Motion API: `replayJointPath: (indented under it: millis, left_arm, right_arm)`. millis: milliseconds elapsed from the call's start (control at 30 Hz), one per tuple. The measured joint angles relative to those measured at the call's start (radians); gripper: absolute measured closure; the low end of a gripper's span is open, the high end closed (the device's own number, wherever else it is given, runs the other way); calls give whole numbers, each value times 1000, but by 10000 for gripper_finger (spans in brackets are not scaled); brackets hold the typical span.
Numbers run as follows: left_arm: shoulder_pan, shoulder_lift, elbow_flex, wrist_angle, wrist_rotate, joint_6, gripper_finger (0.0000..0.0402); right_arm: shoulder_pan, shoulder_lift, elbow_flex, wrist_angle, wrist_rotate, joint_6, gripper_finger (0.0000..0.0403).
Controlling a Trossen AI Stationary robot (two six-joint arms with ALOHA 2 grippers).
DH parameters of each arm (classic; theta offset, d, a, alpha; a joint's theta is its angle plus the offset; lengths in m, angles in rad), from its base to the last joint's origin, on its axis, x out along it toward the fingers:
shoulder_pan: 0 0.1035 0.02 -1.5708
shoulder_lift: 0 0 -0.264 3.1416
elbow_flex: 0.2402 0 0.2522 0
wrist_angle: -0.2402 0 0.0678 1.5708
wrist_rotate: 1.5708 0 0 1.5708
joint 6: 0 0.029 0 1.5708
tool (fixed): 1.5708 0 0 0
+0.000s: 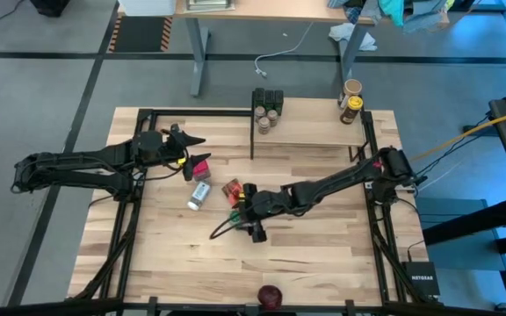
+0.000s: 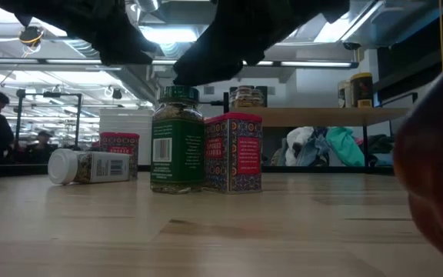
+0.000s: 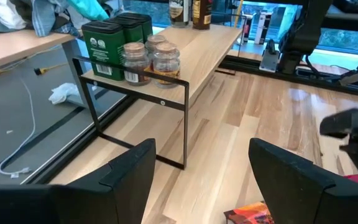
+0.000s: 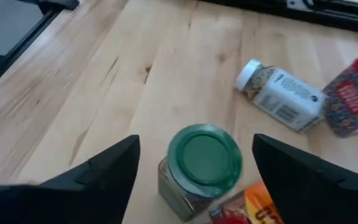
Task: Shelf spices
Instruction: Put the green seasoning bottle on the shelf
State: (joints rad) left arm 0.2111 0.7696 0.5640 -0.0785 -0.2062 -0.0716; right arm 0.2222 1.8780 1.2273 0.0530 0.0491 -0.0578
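Observation:
The shelf (image 1: pixel 314 127), a light-wood board on black posts, stands at the table's far side with several jars and tins (image 1: pixel 268 110) and two bottles (image 1: pixel 351 101) on it. On the table stand a green-lidded jar (image 4: pixel 204 158), a pink-red box (image 2: pixel 233 152) next to it and another box (image 1: pixel 202 167). A white-capped bottle (image 4: pixel 278 93) lies on its side. An orange-red packet (image 1: pixel 232 189) lies flat. My right gripper (image 4: pixel 194 155) hangs open just above the green-lidded jar, one finger on either side of it. My left gripper (image 1: pixel 191 140) hovers open at the left, facing the shelf (image 3: pixel 191 56).
A dark red round object (image 1: pixel 271 296) sits at the table's near edge, close to the low camera. The shelf's black frame posts (image 3: pixel 185 124) stand in front of my left gripper. Bare tabletop lies to the near left and near right of the spices.

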Motion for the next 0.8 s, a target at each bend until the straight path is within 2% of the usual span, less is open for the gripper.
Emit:
replayJointPath:
  millis: [200,433,700,800]
  left_arm:
    - [0,0,0,-3,0,0,151]
    - [0,0,0,-1,0,0,151]
    - [0,0,0,-15,0,-5,150]
    - [0,0,0,-16,0,-1,150]
  right_arm:
    - [-10,57,19,1,-13,-1,85]
    - [-36,92,27,29,-27,-21,110]
    - [-40,106,25,76,-68,-39,174]
    - [-40,105,25,78,-52,-49,196]
